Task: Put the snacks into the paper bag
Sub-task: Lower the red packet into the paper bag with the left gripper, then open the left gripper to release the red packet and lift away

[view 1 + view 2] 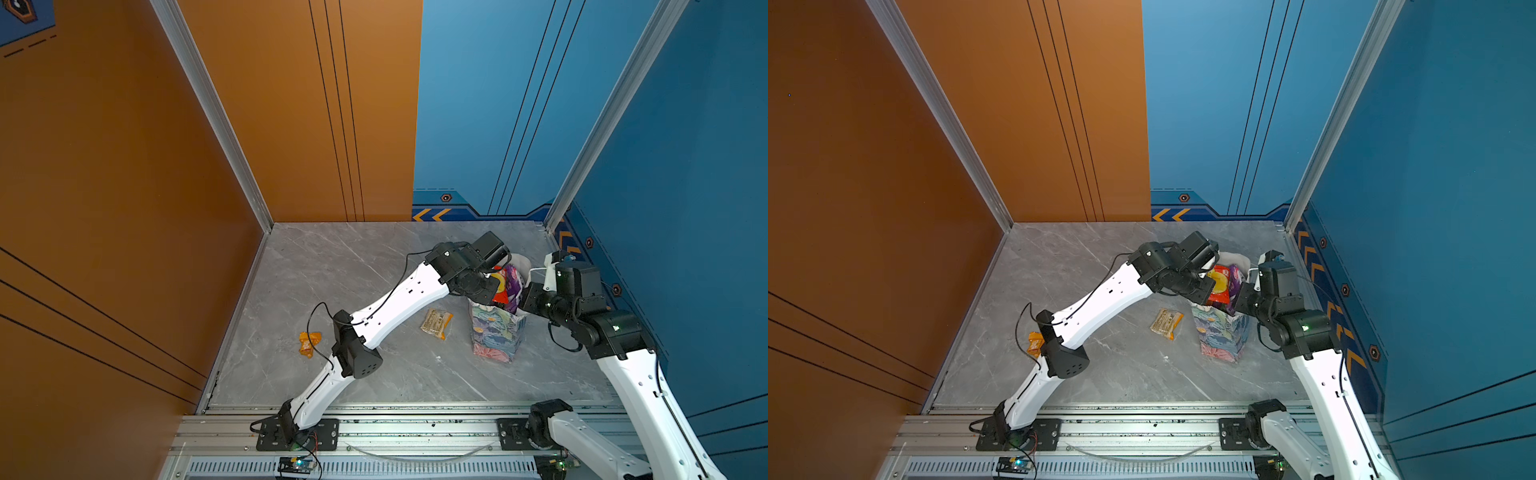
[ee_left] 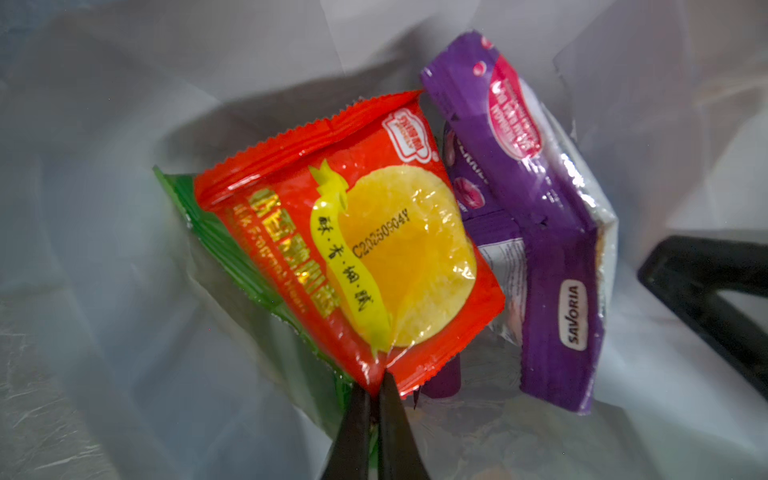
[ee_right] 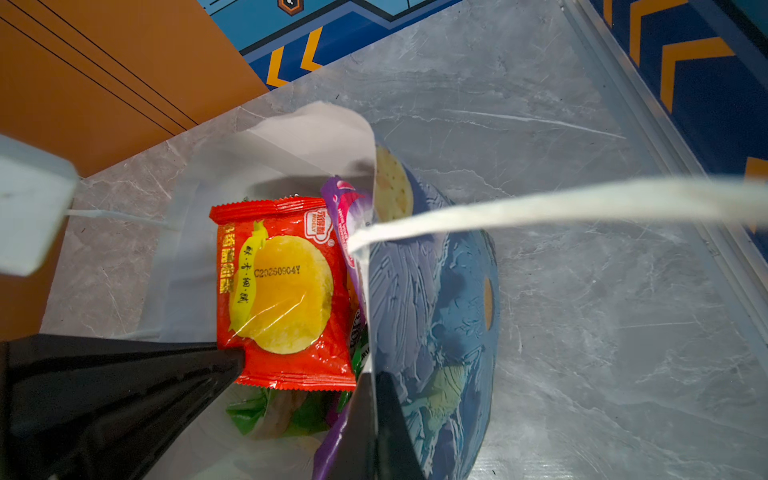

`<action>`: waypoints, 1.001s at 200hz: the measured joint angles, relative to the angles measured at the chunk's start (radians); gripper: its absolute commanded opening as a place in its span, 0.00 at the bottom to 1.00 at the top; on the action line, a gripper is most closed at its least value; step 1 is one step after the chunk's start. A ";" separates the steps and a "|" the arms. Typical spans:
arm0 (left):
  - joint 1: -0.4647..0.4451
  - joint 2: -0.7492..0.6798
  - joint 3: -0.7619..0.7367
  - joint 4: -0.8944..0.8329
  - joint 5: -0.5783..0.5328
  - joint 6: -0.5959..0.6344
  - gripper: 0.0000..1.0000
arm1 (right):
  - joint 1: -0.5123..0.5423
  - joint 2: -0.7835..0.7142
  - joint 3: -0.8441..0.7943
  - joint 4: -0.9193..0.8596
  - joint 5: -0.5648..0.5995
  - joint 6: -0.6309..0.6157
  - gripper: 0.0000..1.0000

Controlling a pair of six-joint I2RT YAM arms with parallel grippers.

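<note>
Red packet with the yellow circle (image 2: 340, 249) hangs by one corner inside the mouth of the paper bag (image 1: 496, 332). Green packet (image 2: 232, 249) and purple packet (image 2: 552, 249) sit under and beside it, already in. The bag stands upright on the right part of the bench (image 1: 374, 270).

Left pincer (image 2: 379, 382) is clamped shut on the red packet's corner seam; no release yet. Right pincer (image 3: 376, 380) is closed on the bag's flowered wall at the rim, one finger inside and one outside, holding the mouth open. The white cord handle (image 3: 540, 212) crosses that wrist view.

We read the step in hand as the drop of the red packet: carried in, release pending.

Not bagged yet: tan bar (image 1: 436, 323) on the bench just left of the bag, and orange packet (image 1: 309, 343) well apart, by the left arm's elbow.

Next move, as we judge it:
- Open the left pincer and lift straight out, clear of the rim.
- The right pincer should hold the wall through that, so the bag doesn't tip or fold.
- Then take the tan bar, since it's nearest. It lies flat, so we'd want a low approach onto an edge seam.
- The packets stand high in the bag, so later ones may need a push down.
</note>
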 measured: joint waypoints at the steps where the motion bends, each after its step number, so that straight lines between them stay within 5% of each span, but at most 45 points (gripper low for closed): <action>1: 0.000 0.000 0.000 0.000 0.000 0.000 0.05 | 0.000 0.000 0.000 0.000 0.000 0.000 0.00; 78: -0.010 -0.003 0.013 0.001 -0.027 0.011 0.48 | 0.001 0.006 0.000 0.006 0.000 0.000 0.00; 200: -0.013 -0.176 -0.087 0.000 -0.336 -0.008 0.65 | 0.001 0.005 0.000 0.006 0.000 0.000 0.00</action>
